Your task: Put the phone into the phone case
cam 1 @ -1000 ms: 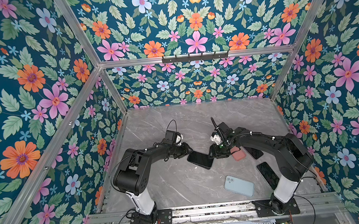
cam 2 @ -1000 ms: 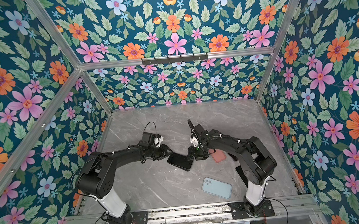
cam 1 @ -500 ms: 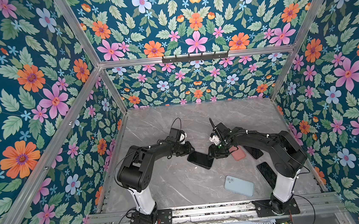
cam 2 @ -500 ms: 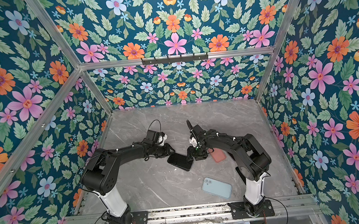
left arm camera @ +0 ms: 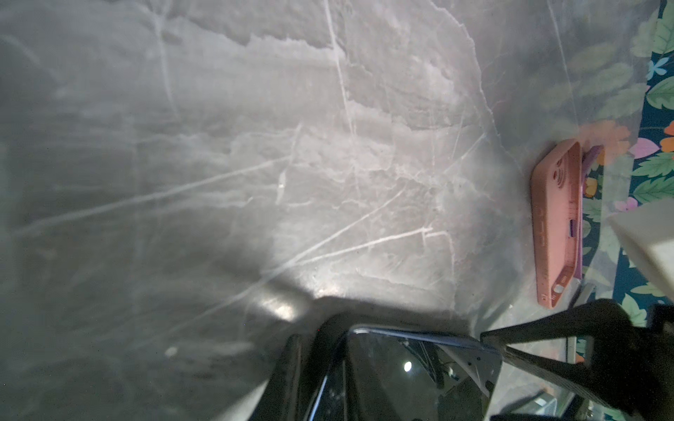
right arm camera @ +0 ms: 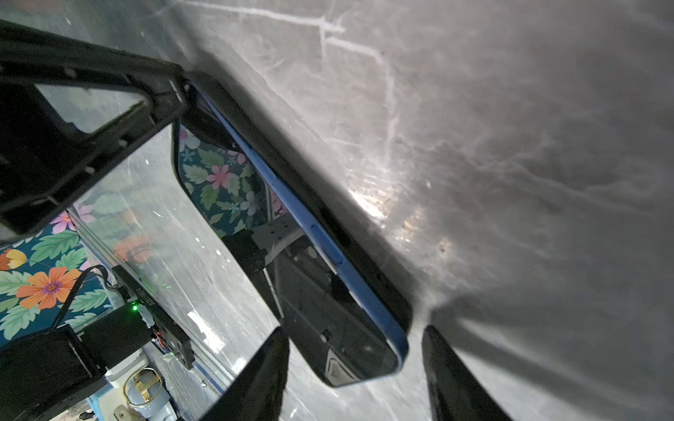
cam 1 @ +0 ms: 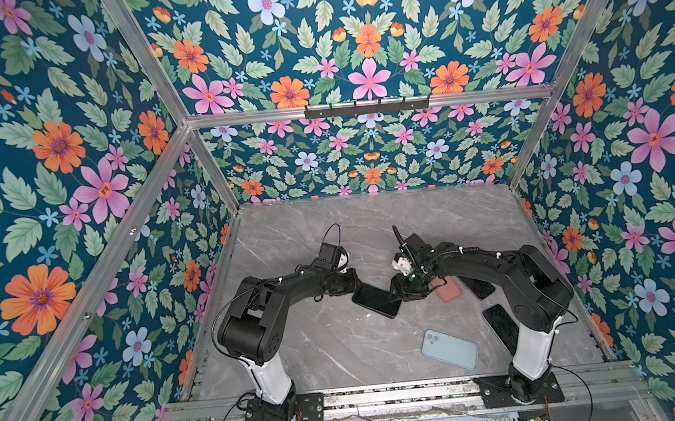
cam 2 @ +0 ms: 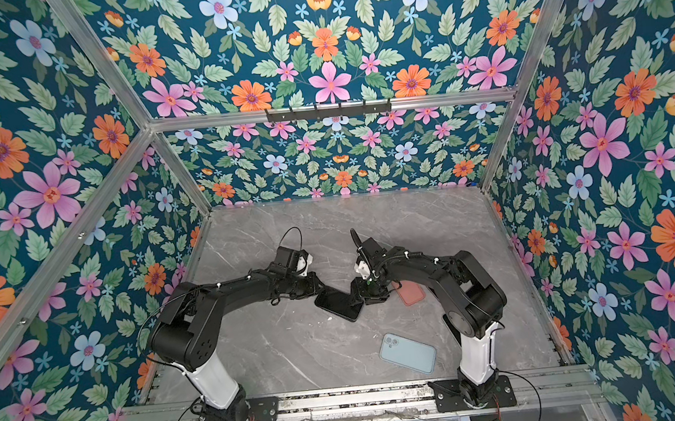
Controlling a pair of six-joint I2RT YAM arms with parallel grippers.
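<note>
Grey marble table [cam 1: 331, 345], phone [cam 1: 377, 300] at its middle between both claws
My left claw [cam 1: 354, 286] has just narrowed onto one end of the phone; my right claw [cam 1: 396, 294] stands apart astride the other end; pink case [cam 1: 448, 290] lies beside; hold not yet secured for seating, I judge

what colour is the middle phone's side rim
Blue; phone rim clearest in right wrist view.

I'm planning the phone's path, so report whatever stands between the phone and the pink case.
Only the right gripper: it straddles the end of the phone nearest the pink case, sitting between them in both top views. No other object shows there.
</note>
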